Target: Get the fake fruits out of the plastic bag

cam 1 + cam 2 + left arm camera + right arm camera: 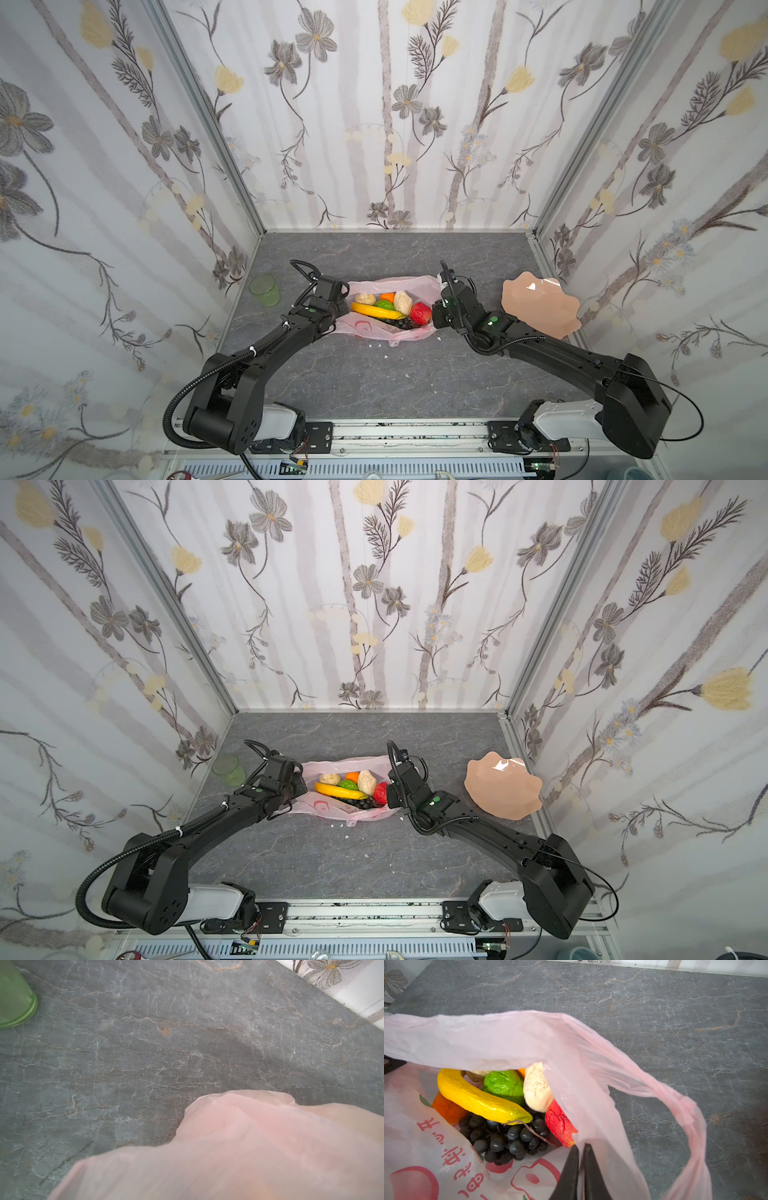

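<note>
The pink plastic bag [365, 328] [320, 806] lies mid-table with its mouth held wide between both grippers. Inside lie the fake fruits: yellow banana [477, 1099], dark grapes [506, 1140], green bumpy fruit [504, 1084], beige pear [535, 1088], red apple [558, 1124] and an orange [448, 1108]. A second pear [365, 298] and orange [387, 296] show in a top view. My right gripper [580, 1147] [434, 309] is shut on the bag's right rim, film pinched between its fingers. My left gripper [347, 301] sits at the left rim; bag film [249, 1147] hides its jaws.
A green translucent cup [264, 290] [14, 997] stands near the left wall. A peach wavy-edged plate [540, 307] lies by the right wall. Small white crumbs [384, 344] are scattered in front of the bag. Flowered walls enclose three sides.
</note>
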Tool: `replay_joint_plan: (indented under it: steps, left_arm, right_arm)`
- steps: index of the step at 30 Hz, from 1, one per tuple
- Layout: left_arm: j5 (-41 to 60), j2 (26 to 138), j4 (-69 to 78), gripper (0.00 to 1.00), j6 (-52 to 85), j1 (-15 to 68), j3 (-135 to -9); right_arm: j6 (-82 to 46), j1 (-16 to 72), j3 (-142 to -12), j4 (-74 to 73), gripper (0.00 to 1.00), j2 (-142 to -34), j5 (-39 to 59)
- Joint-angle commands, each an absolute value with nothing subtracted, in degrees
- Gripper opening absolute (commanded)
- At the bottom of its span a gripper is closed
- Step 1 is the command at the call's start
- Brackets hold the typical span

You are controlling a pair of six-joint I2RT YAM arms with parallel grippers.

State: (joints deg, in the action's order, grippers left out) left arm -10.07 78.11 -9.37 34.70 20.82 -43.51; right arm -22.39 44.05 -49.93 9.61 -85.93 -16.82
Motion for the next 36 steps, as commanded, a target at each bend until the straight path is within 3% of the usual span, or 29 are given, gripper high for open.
replay_joint_plan:
  steps: [1,3,8,12,17,24,36]
  left_arm:
    - [-9.41,77.4,-9.58,0.0,34.25,21.44,-44.21]
    - [-9.36,76.93,-9.67,0.0,34.19,21.62,-43.95]
    - [-9.4,76.28,-9.67,0.0,34.44,21.89,-43.32]
    - [-9.25,76.44,-9.67,0.0,34.41,22.04,-43.39]
    - [-7.82,76.89,-9.53,0.0,34.16,23.02,-44.52]
    - [-4.57,74.97,-9.4,0.0,33.19,22.9,-46.5]
    - [-8.59,82.12,-11.95,0.0,32.7,16.54,-55.59]
  right_arm:
    - [-22.37,43.95,-50.95,8.22,0.27,-88.15,-17.41]
    - [-23.24,43.99,-51.96,9.82,0.45,-90.16,-19.63]
    - [-24.51,43.85,-54.8,13.7,0.68,-96.52,-23.76]
    - [-25.28,43.68,-57.18,14.76,0.7,-101.75,-24.94]
    - [-23.25,43.92,-60.46,12.68,0.56,-107.77,-22.67]
    - [-19.69,45.5,-59.44,6.37,0.0,-106.16,-15.16]
    - [-23.83,42.32,-39.6,-22.38,0.0,-80.13,18.67]
